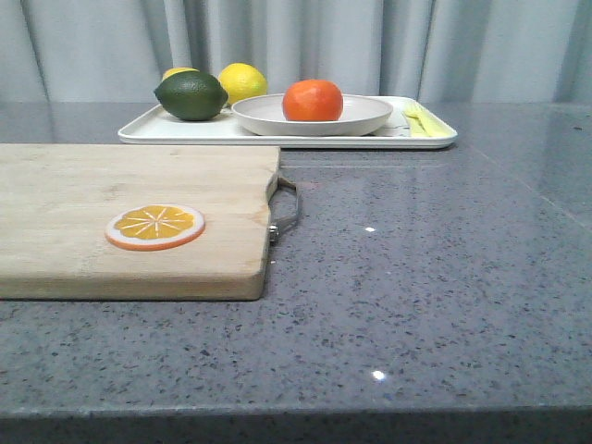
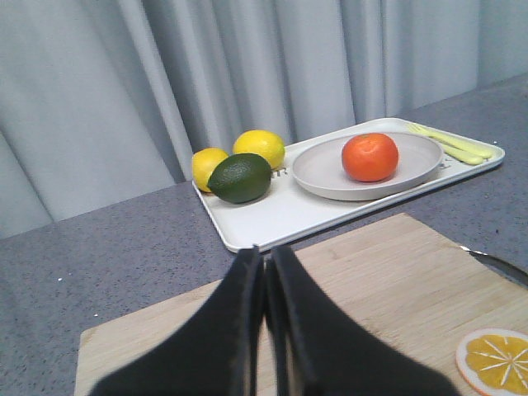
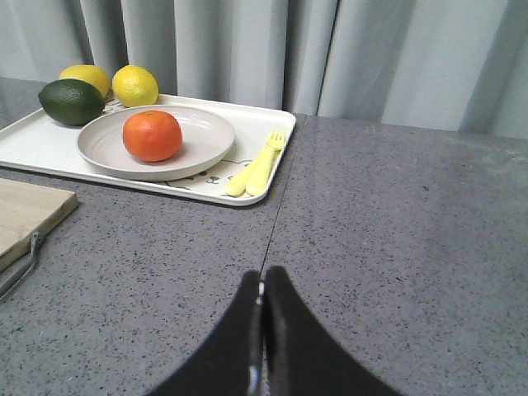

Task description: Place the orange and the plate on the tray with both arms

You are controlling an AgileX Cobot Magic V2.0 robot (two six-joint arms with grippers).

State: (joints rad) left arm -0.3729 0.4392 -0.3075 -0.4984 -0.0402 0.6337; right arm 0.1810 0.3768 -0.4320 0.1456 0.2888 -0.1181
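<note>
Behind, grey curtains (image 1: 305, 46) hang past the speckled grey stone table (image 1: 435, 277). Round orange (image 1: 313, 100) sits in the smooth plate (image 1: 365, 118) on the flat white tray (image 1: 185, 132). Both claws, left (image 2: 266, 272) and right (image 3: 262, 285), are clenched on nothing.

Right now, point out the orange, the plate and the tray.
orange (image 1: 313, 100), front view, middle of its skin.
plate (image 1: 264, 113), front view, bare left rim.
tray (image 1: 176, 129), front view, bare left floor.
</note>
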